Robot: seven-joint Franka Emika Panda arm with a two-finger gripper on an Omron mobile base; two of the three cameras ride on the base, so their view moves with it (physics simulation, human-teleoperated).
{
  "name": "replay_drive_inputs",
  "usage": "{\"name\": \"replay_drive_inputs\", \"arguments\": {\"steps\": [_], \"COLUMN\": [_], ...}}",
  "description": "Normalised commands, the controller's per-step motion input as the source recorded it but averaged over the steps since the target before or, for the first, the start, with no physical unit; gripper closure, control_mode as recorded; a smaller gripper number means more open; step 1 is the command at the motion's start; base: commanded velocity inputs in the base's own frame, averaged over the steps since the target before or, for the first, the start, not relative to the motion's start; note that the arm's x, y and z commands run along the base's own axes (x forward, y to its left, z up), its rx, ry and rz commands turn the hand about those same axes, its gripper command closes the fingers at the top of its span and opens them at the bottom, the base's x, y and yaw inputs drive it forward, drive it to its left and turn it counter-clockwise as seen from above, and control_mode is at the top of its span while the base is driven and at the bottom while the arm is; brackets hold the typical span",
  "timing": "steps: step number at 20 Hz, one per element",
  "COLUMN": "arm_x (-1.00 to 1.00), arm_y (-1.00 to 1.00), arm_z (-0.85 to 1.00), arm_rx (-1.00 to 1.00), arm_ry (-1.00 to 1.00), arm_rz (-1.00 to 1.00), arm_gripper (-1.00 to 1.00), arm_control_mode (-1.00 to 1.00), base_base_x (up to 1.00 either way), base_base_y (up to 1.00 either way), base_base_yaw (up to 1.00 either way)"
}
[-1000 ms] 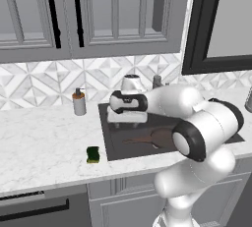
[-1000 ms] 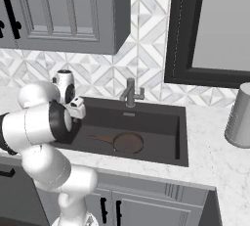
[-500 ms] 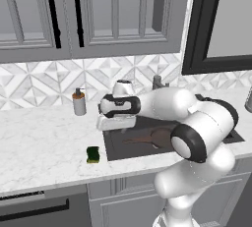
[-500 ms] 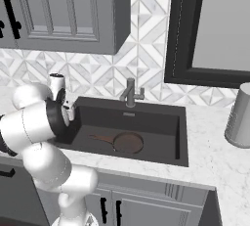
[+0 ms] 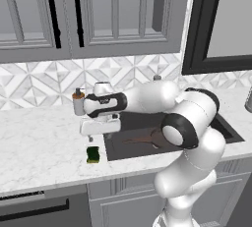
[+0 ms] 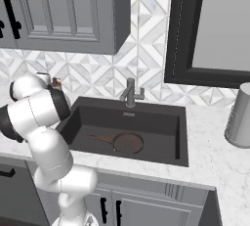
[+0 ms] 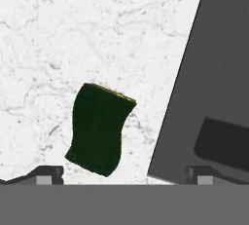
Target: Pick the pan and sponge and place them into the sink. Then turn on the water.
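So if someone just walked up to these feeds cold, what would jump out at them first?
Probably the gripper hanging open over the sponge, which lies on the white marble counter just left of the sink. Next, the pan lying flat in the sink, handle toward the left wall. The faucet shows no stream.

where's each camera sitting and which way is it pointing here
Left base view: behind the arm to its left, looking forward and down at the counter, sponge and sink; the arm rises at lower right, gripper above the sponge.
Right base view: behind to its right, facing the sink and faucet; the arm rises at lower left.
Hand view: on the hand, looking down at the sponge beside the sink's edge; finger tips at the bottom.
Both base views share the pan in the sink.
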Motion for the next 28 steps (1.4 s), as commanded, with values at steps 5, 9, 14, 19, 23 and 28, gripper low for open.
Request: {"name": "replay_drive_inputs", "arguments": {"steps": [5, 9, 14, 19, 23, 28], "arm_x": [-0.17, -0.10, -0.08, -0.14, -0.16, -0.04], "arm_y": [0.24, 0.22, 0.07, 0.00, 0.00, 0.00], "arm_z": [-0.17, -0.26, -0.31, -0.29, -0.34, -0.30], "arm_rx": [0.00, -0.02, -0.03, -0.03, -0.02, 0.00], "arm_ry": [0.04, 0.00, 0.00, 0.00, -0.02, -0.04], "arm_rz": [0.00, 0.00, -0.01, -0.01, -0.01, 0.00], "arm_gripper": [-1.00, -1.00, -1.00, -1.00, -1.00, -1.00], "arm_control_mode": [-1.00, -1.00, -1.00, -1.00, -1.00, -1.00], "base_base_x": [0.00, 0.00, 0.00, 0.00, 0.00, 0.00], "base_base_y": [0.00, 0.00, 0.00, 0.00, 0.00, 0.00], "base_base_yaw": [0.00, 0.00, 0.00, 0.00, 0.00, 0.00]}}
